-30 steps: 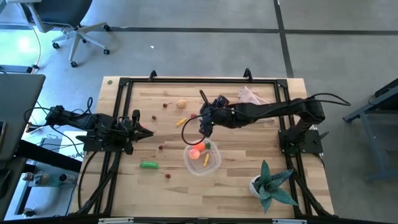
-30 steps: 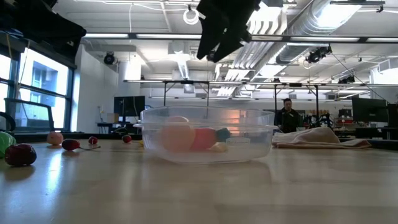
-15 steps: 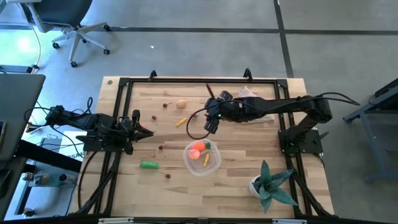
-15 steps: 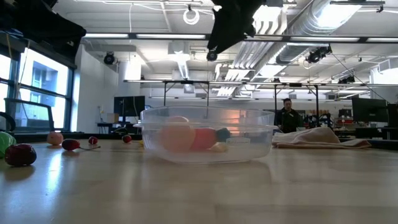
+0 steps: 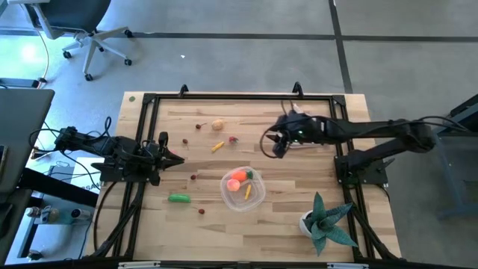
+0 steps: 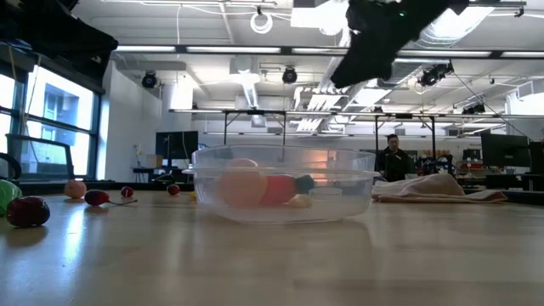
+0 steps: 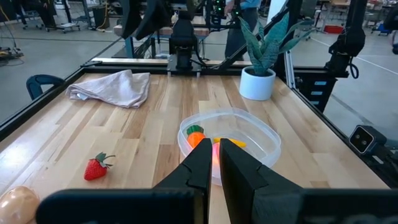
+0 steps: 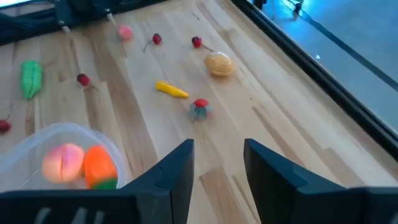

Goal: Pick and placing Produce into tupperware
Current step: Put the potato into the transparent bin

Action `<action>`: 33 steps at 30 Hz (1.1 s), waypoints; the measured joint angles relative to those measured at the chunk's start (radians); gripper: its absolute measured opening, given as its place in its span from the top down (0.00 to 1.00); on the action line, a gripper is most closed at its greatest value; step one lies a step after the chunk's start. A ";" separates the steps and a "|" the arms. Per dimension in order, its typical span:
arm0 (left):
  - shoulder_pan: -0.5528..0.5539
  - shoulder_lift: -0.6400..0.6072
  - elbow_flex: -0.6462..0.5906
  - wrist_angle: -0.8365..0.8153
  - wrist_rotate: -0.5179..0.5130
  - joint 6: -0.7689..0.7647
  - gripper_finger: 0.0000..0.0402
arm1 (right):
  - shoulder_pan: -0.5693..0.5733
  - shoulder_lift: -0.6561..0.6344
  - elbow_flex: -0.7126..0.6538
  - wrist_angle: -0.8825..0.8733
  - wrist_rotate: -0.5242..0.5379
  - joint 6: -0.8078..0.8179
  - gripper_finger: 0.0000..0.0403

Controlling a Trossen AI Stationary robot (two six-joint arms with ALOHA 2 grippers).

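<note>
The clear tupperware (image 5: pixel 258 199) stands near the table's middle and holds a pink ball (image 8: pixel 64 159), an orange carrot (image 8: pixel 99 167) and a yellow stick (image 5: pixel 247 191). On the wood lie a green pod (image 5: pixel 178 198), a tan ball (image 5: pixel 218 125), a yellow stick (image 5: pixel 217 146), a strawberry (image 5: pixel 234 139) and small red berries (image 5: pixel 193 178). My right gripper (image 8: pixel 217 168) hangs open and empty, above the table to the right of the strawberry and beyond the tupperware. My left gripper (image 7: pixel 214 167) is shut and empty at the table's left side.
A pink cloth (image 7: pixel 112 87) lies at the far right, partly under my right arm. A teal plant in a white pot (image 5: pixel 323 218) stands at the near right corner. A dark frame (image 5: pixel 224 96) rims the table. Bare wood lies right of the tupperware.
My right gripper has moved from above the tupperware toward the table's right edge and slightly toward the far edge, staying high. The strawberry, earlier hidden under the arm, now shows. The produce and the tupperware have stayed in place.
</note>
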 joint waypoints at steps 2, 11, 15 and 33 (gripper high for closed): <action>0.000 0.000 0.000 0.000 0.000 0.000 0.95 | -0.004 -0.045 -0.049 0.010 -0.010 -0.005 0.68; 0.000 0.000 0.000 0.000 0.000 0.000 0.95 | -0.005 -0.202 -0.203 0.133 -0.071 -0.072 0.68; 0.000 0.000 0.000 0.000 0.000 0.000 0.95 | -0.013 -0.231 -0.213 0.140 -0.173 -0.116 0.68; 0.000 0.000 0.000 0.000 0.000 0.000 0.95 | -0.014 -0.275 -0.142 0.005 -0.279 -0.346 0.68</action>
